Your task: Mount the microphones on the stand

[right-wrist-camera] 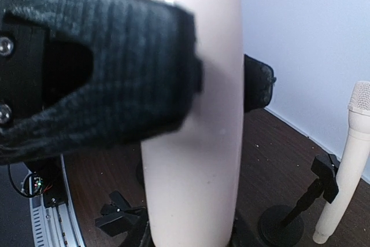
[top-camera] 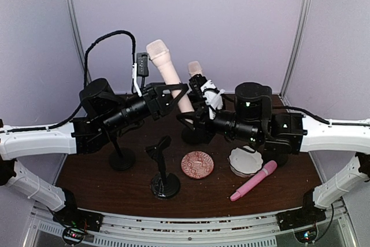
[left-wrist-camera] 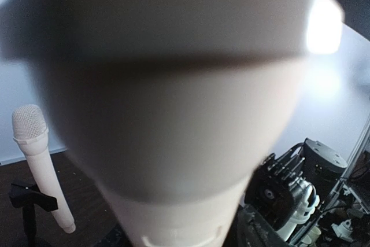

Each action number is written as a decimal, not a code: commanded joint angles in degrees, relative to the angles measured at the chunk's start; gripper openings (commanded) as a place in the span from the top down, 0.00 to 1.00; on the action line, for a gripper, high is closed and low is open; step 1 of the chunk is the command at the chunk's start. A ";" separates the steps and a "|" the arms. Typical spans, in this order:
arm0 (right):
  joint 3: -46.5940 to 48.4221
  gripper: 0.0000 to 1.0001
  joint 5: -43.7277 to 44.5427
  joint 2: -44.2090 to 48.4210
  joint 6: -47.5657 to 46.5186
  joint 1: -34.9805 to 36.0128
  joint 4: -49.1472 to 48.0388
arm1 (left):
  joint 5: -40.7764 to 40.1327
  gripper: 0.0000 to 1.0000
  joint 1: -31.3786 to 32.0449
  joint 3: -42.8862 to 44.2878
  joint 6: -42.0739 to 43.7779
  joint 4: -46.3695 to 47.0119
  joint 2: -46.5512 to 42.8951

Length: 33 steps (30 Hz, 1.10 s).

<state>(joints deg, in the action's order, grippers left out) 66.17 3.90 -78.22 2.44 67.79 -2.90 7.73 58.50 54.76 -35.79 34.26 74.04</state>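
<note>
Cream microphone sits between fingers of right gripper; both touching.

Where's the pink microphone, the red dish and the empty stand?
pink microphone (top-camera: 253, 180), top view, middle of its handle.
red dish (top-camera: 197, 164), top view, its patterned centre.
empty stand (top-camera: 165, 185), top view, its round base.

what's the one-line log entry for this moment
left gripper: around held cream microphone, grip unclear | right gripper: shut on it | other cream microphone: clipped in stand | pink microphone: lying on table
</note>
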 commanded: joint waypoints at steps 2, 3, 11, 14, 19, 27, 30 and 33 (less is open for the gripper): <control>-1.86 0.83 1.07 3.32 -0.58 -0.55 0.15 | -0.45 0.29 0.28 -1.06 5.15 -1.60 -2.82; -2.92 0.83 0.30 4.00 -0.02 -0.87 -0.20 | -1.09 0.27 0.22 -2.16 6.67 -2.80 -3.93; -13.68 0.81 -17.57 10.73 -0.19 -4.78 -5.07 | -0.71 0.25 0.21 -3.79 23.01 -34.00 -14.18; -17.51 0.82 -20.24 12.92 -0.77 -5.16 -6.83 | -1.67 0.25 0.22 -4.42 26.63 -44.83 -17.96; -20.62 0.87 -20.16 14.09 0.45 -6.47 -6.93 | -2.48 0.25 0.17 -3.33 30.52 -60.06 -20.37; -22.19 0.89 -19.37 14.41 0.45 -7.09 -5.64 | -4.74 0.25 0.78 -5.26 25.69 -57.10 -21.47; -22.33 0.89 -19.25 14.43 0.59 -7.22 -5.54 | -5.00 0.24 1.23 -5.27 24.91 -55.56 -20.55; -22.48 0.89 -19.02 14.11 0.34 -7.28 -5.33 | -4.75 0.24 1.98 -5.21 24.80 -54.38 -18.50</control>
<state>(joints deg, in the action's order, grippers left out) 44.18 -15.00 -65.12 2.35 60.82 -6.31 3.57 59.55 49.91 -9.85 -23.99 53.82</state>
